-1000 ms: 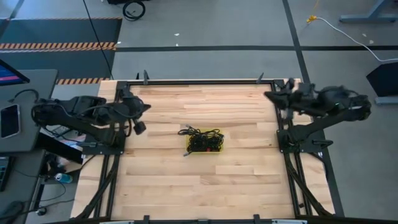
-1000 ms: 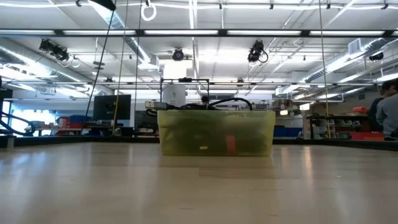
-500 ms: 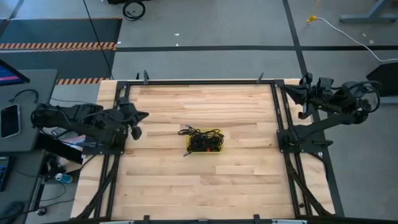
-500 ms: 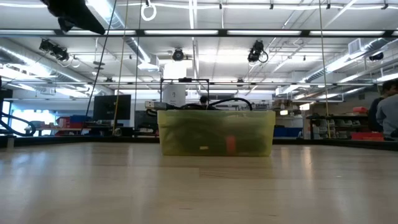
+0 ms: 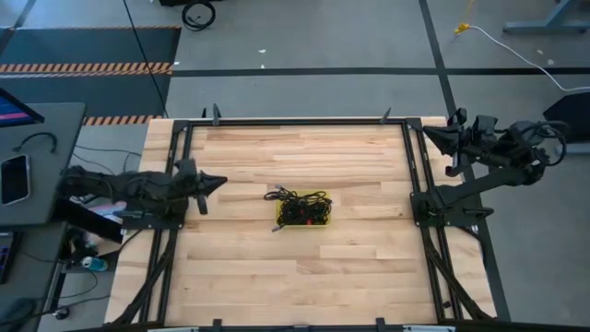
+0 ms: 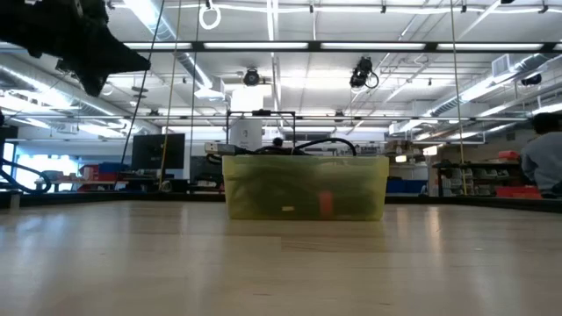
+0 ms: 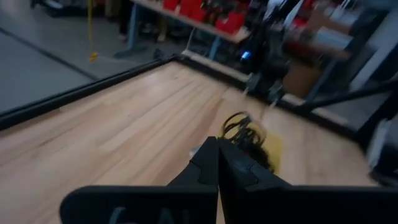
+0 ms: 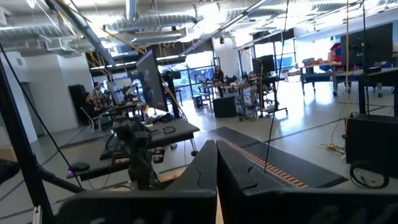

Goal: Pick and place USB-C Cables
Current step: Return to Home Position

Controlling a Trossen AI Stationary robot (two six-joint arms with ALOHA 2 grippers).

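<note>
Several black USB-C cables (image 5: 302,207) lie tangled in a small yellow-green bin (image 5: 318,224) at the table's middle; in the low view their loops (image 6: 309,147) stick up over the bin's rim (image 6: 305,160). My left gripper (image 5: 219,181) is shut and empty, raised near the table's left edge, pointing toward the bin; its wrist view shows the cables (image 7: 245,134) ahead of it. My right gripper (image 5: 426,132) is shut and empty at the far right corner, pointing out across the room (image 8: 217,144).
The black metal frame (image 5: 295,121) runs along the table's far edge and down both sides. Bare wood lies all around the bin. A desk with a phone (image 5: 14,178) stands left of the table. People stand in the room beyond (image 6: 542,158).
My left arm has stayed near the table's left edge and its gripper has come down. My right arm has pulled back toward the far right corner, off the table's surface. The bin and cables have stayed still.
</note>
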